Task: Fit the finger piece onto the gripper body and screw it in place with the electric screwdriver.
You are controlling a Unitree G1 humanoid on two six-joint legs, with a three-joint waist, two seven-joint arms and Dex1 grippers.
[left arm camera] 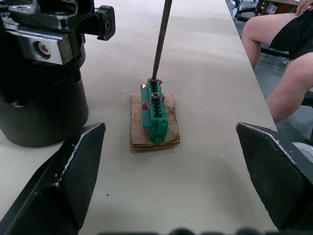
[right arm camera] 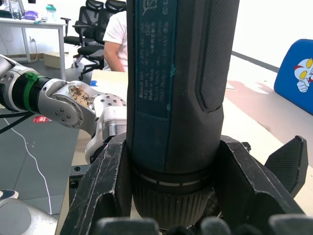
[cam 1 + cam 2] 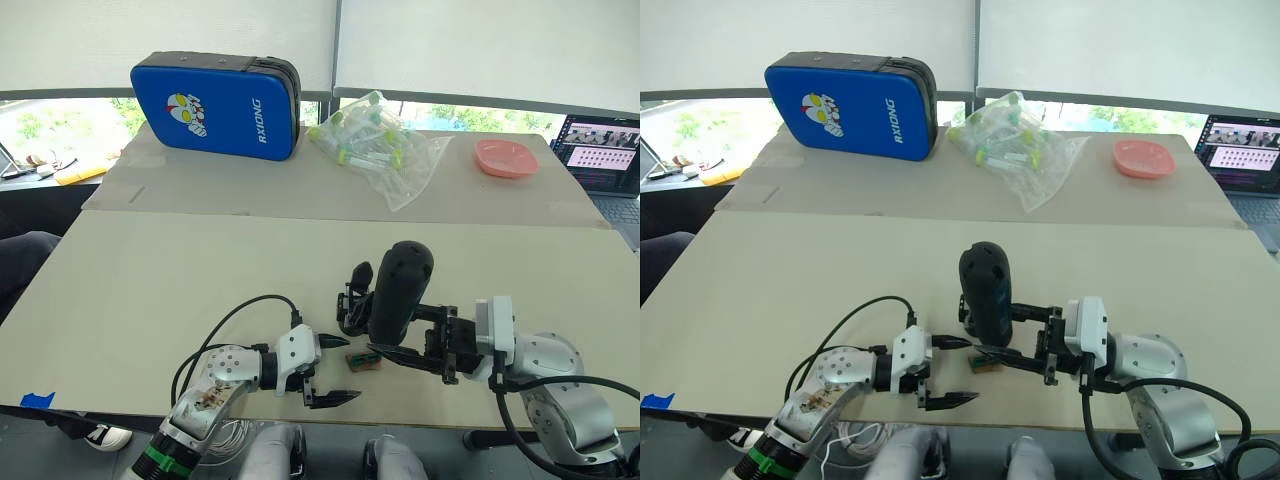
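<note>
While the right gripper (image 3: 400,352) is clamped around the electric screwdriver (image 3: 400,290), holding it upright near the front edge of the desk (image 3: 150,280), its thin bit comes down onto the small green block (image 1: 155,115) that sits on a brown pad just in front of the gripper body (image 1: 41,73). The left gripper (image 3: 325,385) rests beside it, closer to the front edge, its fingers (image 1: 63,181) spread wide apart and holding nothing, pointed toward the block. I cannot make out the finger piece anywhere.

The bit appears to be seated on a screw head in the block, so the step in hand looks like picking up a screw. To do it well, keep the screwdriver vertical over the head, press lightly, and lift straight up without dragging the block. The open left gripper could steady the pad if it starts to slide.
</note>
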